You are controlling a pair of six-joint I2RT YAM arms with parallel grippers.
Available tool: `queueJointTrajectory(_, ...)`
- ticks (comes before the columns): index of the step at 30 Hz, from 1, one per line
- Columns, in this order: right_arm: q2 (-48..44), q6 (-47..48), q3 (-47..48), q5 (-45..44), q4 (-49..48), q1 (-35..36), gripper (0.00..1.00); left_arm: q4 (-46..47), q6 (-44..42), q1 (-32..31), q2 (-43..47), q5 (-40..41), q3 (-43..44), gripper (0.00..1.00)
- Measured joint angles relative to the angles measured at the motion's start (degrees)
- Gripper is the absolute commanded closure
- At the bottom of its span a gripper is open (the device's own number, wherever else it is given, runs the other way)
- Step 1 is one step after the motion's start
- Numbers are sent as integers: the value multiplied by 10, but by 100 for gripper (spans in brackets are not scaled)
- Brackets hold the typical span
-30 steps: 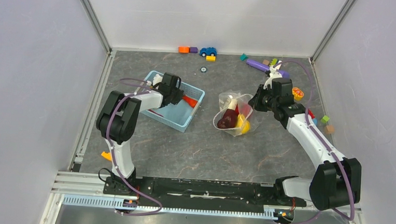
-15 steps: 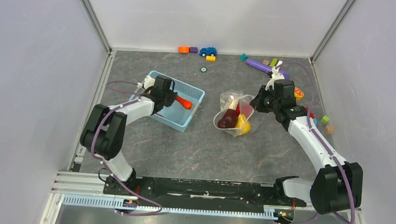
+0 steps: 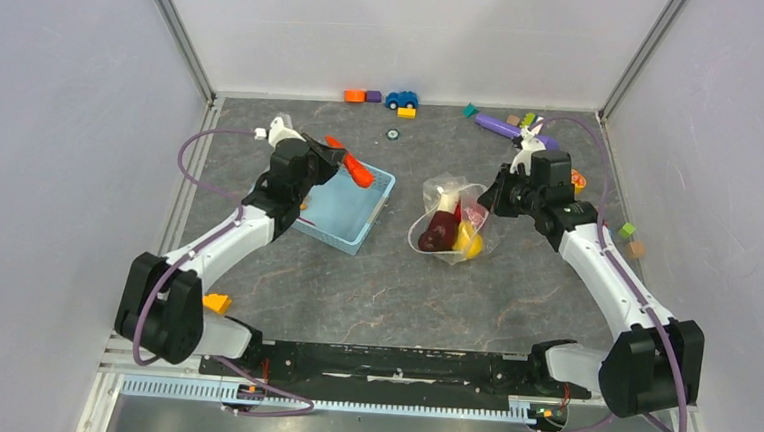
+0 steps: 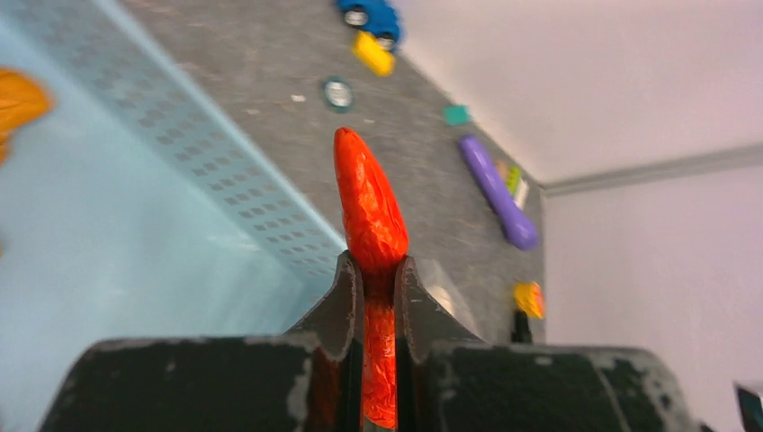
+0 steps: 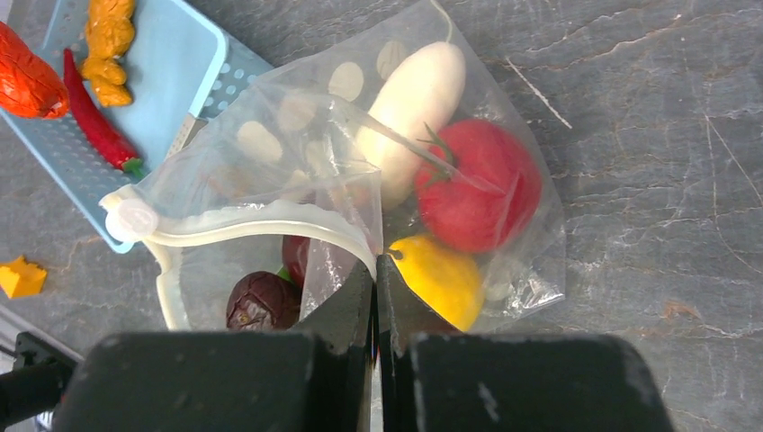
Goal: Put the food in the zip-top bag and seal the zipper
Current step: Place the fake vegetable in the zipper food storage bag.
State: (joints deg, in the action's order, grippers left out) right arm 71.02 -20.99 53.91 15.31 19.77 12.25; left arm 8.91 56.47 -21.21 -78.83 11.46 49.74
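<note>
Top view, left gripper (image 3: 334,156): raised over the far edge of the light-blue basket (image 3: 362,230), jaws clamped on the carrot (image 3: 355,168).
Top view, carrot axis: runs left to right, free end towards the zip-top bag (image 3: 453,220), probably so it can go in thick end first.
Top view, right gripper (image 3: 489,205): at the bag's right side, lifting its rim so the mouth gapes.
Left wrist, carrot: pinched across its thinner part, so the long axis lines up with the fingers and the thick end juts straight out past them.
Right wrist, jaws: shut tight on the bag's rim beside the zipper (image 5: 261,223).
Right wrist, zipper: unsealed, bowed into a loop, and the white slider (image 5: 130,219) sits at its left end.
Right wrist, bag contents: the radish (image 5: 418,99) lies lengthwise towards the far end. The tomato (image 5: 477,184) and yellow pepper (image 5: 441,279) are on the right, and the maroon piece (image 5: 261,301) is near the mouth.
</note>
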Motion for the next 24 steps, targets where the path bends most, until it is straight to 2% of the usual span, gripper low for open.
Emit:
queueJointTrajectory(6,-14,3,12,29,16,0,97,119,-83,-50,39,-94,-19,98)
queueJointTrajectory(14,-26,-14,14,63,13,0,97,239,-231,-189,71,-159,-41,98)
queueJointTrajectory(24,-39,-45,14,99,3,0,98,322,-310,-231,62,-259,-41,98)
